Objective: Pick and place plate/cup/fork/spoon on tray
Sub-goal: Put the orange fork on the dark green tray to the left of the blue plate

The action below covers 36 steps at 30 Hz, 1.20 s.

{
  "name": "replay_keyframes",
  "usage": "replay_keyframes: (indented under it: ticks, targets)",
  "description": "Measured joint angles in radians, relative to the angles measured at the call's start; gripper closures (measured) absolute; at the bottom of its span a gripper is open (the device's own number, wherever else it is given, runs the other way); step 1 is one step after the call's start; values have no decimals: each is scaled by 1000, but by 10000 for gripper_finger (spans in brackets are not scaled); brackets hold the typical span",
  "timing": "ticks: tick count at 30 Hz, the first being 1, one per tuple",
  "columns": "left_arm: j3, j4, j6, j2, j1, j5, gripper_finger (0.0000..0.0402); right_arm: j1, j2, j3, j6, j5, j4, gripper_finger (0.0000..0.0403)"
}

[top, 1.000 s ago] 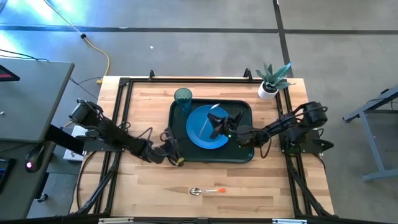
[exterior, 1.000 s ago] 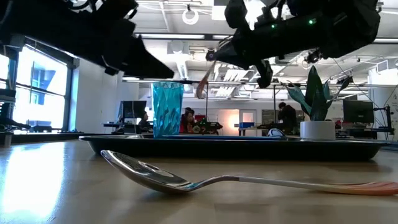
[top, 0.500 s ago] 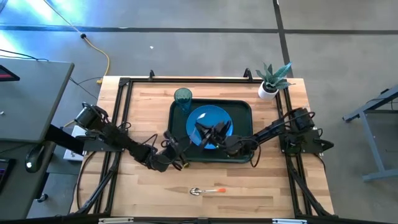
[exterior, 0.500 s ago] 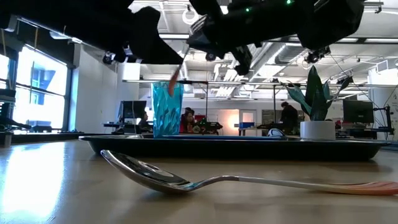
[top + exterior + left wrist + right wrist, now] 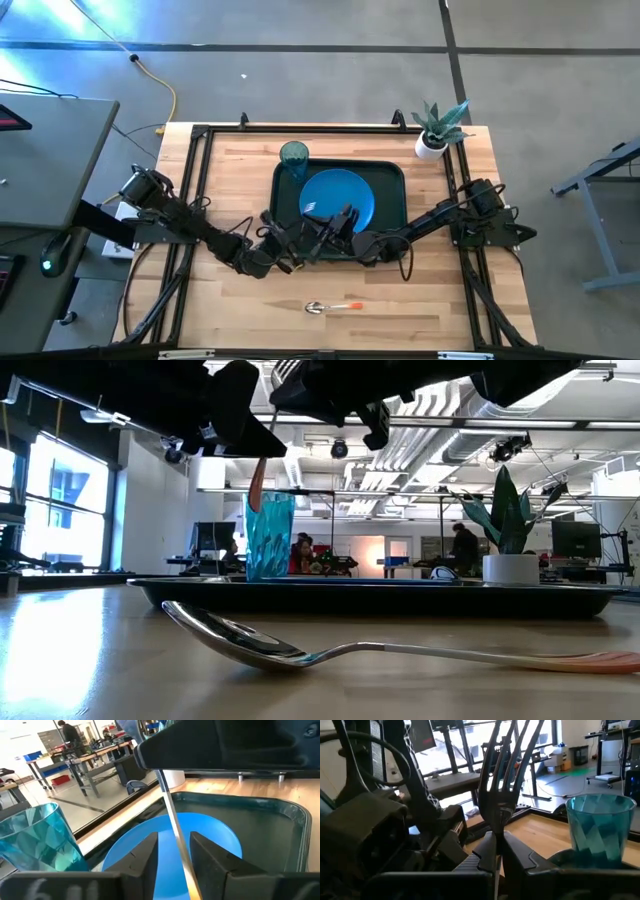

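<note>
right end effector (image 5: 340,222): clamped on fork (image 5: 501,795), now shifted to tray (image 5: 390,175)'s near-left edge. left end effector (image 5: 300,243): fingers parted around the handle. spoon (image 5: 333,306): unmoved on surface (image 5: 240,300).

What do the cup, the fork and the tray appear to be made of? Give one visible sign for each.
The cup: probably translucent teal plastic, faceted.
The fork, held by the right gripper: metal tines, shiny and reflective.
The tray: likely dark plastic, with a soft sheen on its moulded rim.
</note>
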Motion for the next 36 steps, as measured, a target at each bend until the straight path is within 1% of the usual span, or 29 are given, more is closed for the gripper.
replay_keyframes:
  ticks: [3,5,7,9,13,16,19,22,25,28,31,33,36]
  targets:
    - [0,-1,1,0,-5,0,327,1,0,-1,1,34,-14,398]
    - [0,0,-3,0,-8,0,352,1,0,-2,5,62,-35,398]
    - [0,0,-23,0,-10,12,382,0,0,-3,5,67,-50,398]
    - [0,0,-53,0,-11,22,395,1,0,-3,7,70,-57,396]
    - [0,-13,-116,0,-9,57,398,-1,0,-3,18,68,-74,382]
    - [0,-15,-206,0,-2,95,399,-2,0,-4,-34,88,-72,359]
    - [0,-15,-289,-1,-6,113,401,6,-10,-4,-146,144,-74,330]
    - [-3,-18,-339,-2,-13,117,401,29,-26,-5,-285,234,-72,300]
    - [-29,-41,-403,3,-15,144,401,52,-52,-4,-408,378,-48,274]
    - [-68,-16,-514,-1,-10,172,401,72,-64,-3,-518,503,-54,254]
    - [-123,-23,-612,-8,-5,175,401,93,-70,-4,-581,587,-51,240]
    - [-151,-15,-652,-28,-5,165,401,100,-73,-4,-584,587,-49,235]
    - [-173,-18,-650,-59,-5,155,401,101,-73,-4,-558,562,-51,235]
